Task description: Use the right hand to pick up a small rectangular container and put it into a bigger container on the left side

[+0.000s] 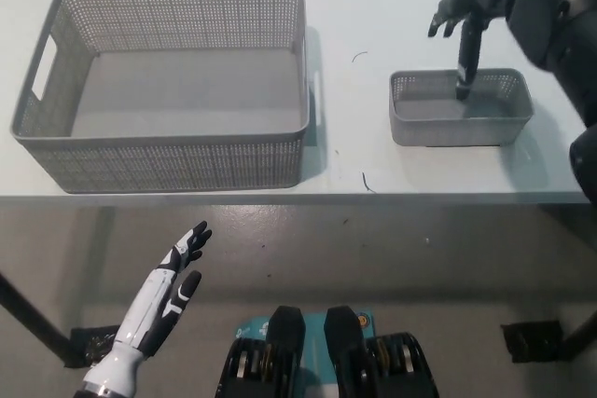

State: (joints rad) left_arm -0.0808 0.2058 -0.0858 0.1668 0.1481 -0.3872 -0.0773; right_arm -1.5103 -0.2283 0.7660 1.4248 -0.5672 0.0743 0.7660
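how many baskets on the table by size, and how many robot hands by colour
big grey basket: 1
small grey basket: 1
white left hand, resting below the table edge: 1
black right hand, over the small basket: 1
total: 2 baskets, 2 hands, 4 things

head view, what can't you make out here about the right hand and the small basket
- Right hand, head view: whether its fingers touch the small basket or only hang over it cannot be told from straight above.
- Right arm: cut off by the picture's right edge.
- Small basket's floor: partly covered by that hand.
- Left hand: below the table, its forearm cut off by the bottom edge.
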